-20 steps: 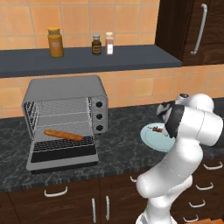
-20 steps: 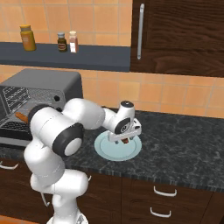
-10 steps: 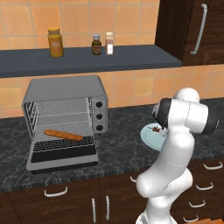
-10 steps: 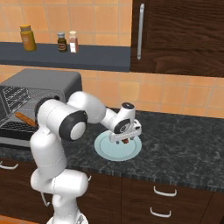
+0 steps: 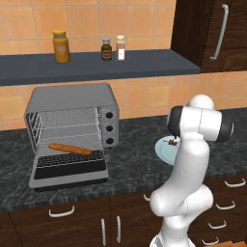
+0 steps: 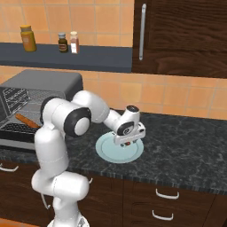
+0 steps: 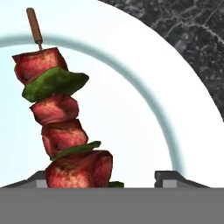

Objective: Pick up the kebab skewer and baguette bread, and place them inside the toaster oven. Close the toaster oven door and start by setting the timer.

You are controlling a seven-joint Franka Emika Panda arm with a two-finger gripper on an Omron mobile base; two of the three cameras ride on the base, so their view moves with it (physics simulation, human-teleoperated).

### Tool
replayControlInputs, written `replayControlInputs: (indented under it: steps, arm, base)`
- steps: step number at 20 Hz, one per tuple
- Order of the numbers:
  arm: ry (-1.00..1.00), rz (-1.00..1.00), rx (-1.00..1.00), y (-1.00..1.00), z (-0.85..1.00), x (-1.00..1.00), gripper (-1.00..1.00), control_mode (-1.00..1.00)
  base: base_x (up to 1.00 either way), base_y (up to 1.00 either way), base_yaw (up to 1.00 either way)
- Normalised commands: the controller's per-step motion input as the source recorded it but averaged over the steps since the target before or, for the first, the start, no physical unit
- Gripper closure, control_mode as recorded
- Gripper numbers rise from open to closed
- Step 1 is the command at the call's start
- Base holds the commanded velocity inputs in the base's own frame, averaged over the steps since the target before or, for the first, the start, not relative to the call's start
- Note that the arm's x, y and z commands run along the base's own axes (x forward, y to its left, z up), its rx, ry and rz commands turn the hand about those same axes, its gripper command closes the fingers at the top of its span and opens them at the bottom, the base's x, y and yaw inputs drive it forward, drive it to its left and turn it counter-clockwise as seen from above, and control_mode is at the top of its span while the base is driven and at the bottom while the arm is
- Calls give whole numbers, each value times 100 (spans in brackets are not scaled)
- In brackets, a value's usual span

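On the plate [image 6: 108,152], 1 kebab skewer [image 7: 61,127] lies w/ gripper [image 6: 127,142] low over it, tips either side, jaws apart, no grip seen. Farther left: 1 baguette bread [image 5: 70,148] on rack in toaster oven [image 5: 72,123], toaster oven door [image 5: 67,171] down. Shelf behind: 3 jars [image 5: 106,48].

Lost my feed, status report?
Hand low over plate, closing around kebab skewer. Baguette bread in toaster oven, door open. Nothing obstructing.
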Motion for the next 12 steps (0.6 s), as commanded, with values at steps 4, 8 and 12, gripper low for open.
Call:
replayControlInputs:
  steps: [4,8,12]
  arm:
    - [0,3,0,0,21,-23,100,-100]
    - [0,6,0,8,86,-89,100,-100]
    - [0,0,0,69,75,-100,100,-100]
  base:
    - [0,0,0]
    - [0,0,0]
    - [0,0,0]
